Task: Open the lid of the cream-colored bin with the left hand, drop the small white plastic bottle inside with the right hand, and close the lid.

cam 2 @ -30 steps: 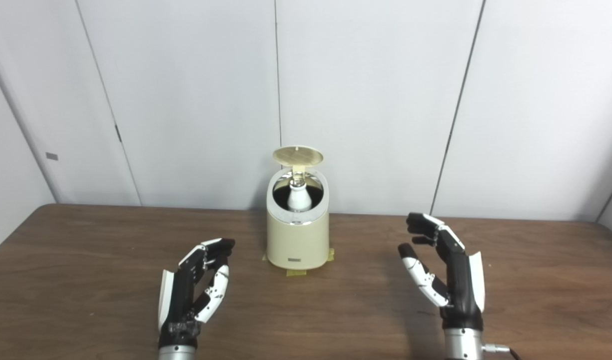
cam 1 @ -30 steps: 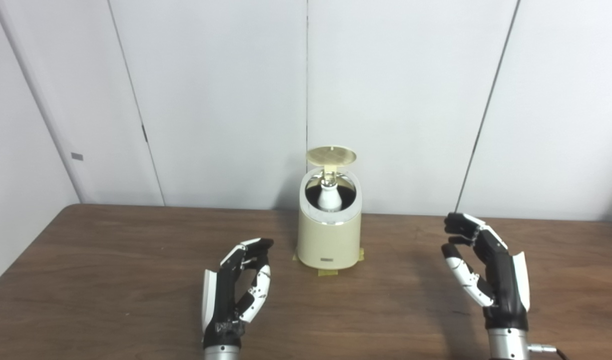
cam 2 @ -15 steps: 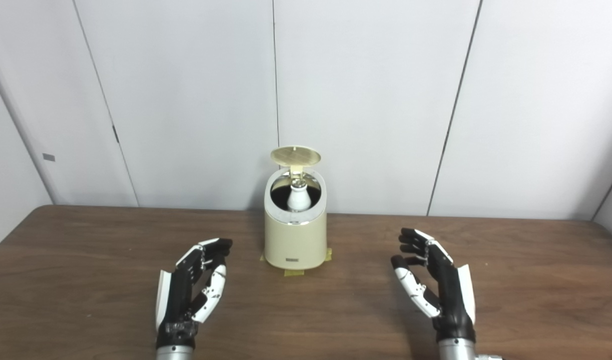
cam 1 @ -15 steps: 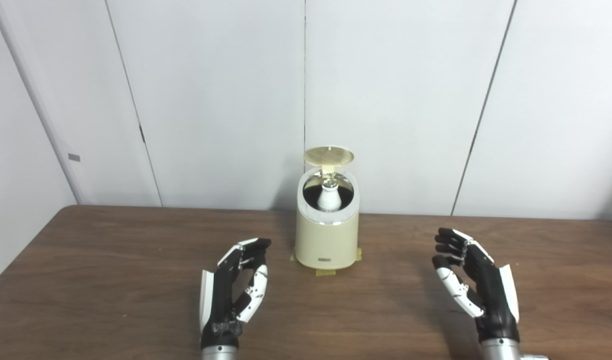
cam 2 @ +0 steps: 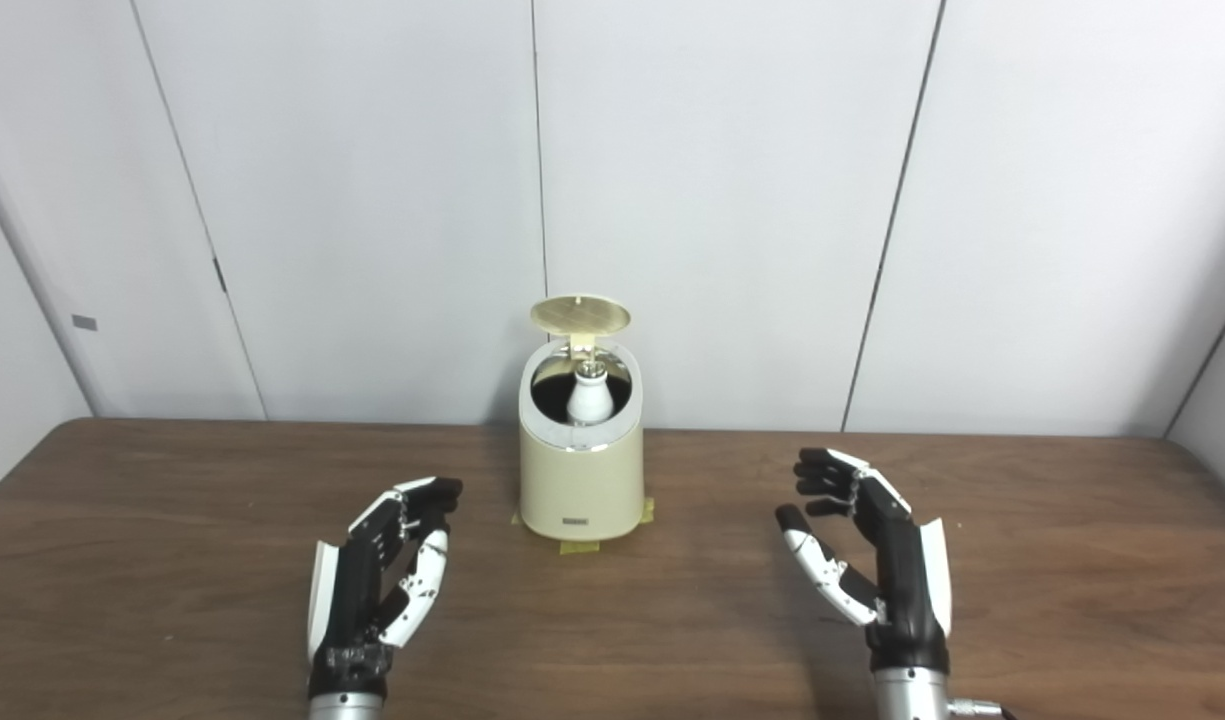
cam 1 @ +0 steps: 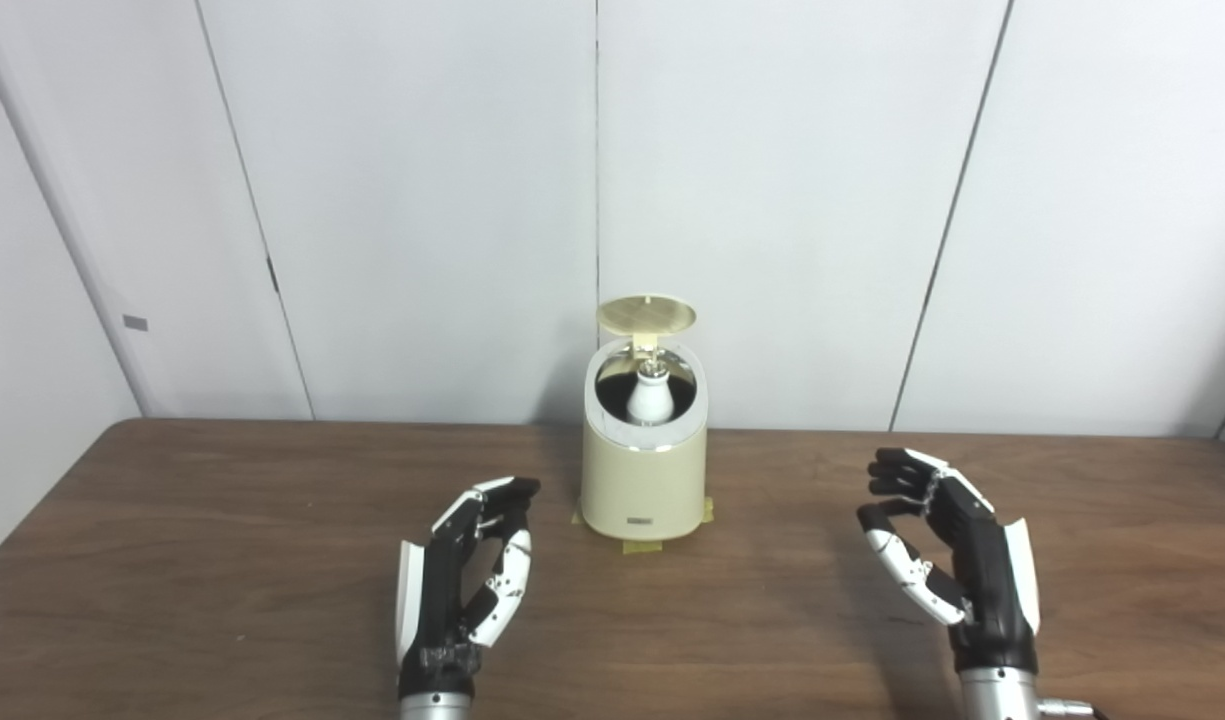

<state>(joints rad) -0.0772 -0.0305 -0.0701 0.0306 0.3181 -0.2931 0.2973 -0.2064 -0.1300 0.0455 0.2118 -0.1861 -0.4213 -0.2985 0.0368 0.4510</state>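
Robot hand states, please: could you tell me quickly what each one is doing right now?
Left robot hand: open, holding nothing, over the table.
Right robot hand: open, holding nothing, fingers apart.

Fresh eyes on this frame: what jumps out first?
The cream-colored bin at table centre, near the wall, its lid flipped up, with the small white bottle upright inside. Then the left hand and right hand, both open and empty, flanking it over the wooden table.

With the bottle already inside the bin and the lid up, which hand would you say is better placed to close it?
Probably the left hand: it is open, empty and nearer the bin than the right hand. The lid stands raised at the back, above the bottle.
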